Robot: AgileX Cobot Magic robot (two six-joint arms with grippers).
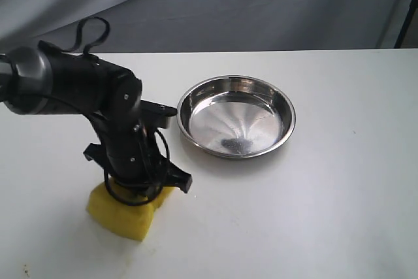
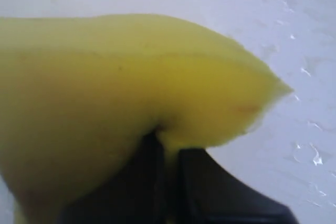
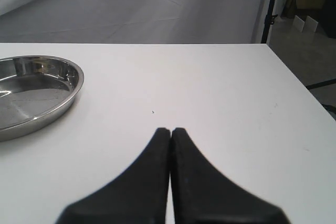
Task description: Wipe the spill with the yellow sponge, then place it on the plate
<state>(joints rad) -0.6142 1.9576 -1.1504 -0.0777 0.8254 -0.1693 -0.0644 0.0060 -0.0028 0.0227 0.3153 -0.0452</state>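
Observation:
The yellow sponge [image 1: 127,216] rests on the white table near its front left, pressed down under my left gripper [image 1: 138,191], which is shut on it. In the left wrist view the sponge [image 2: 115,93] fills most of the picture, squeezed between the dark fingers [image 2: 220,187]. The spill is hidden; only thin wet streaks [image 2: 310,153] show beside the sponge. The steel plate [image 1: 285,106] sits empty to the right of the left arm, its rim [image 3: 73,95] also seen in the right wrist view. My right gripper [image 3: 170,131] is shut on nothing, out of the exterior view.
A grey cloth backdrop [image 1: 261,4] hangs behind the table. The table's right edge [image 3: 299,85] drops off toward a dark stand [image 3: 269,9]. A few tiny specks [image 1: 25,268] mark the front left corner.

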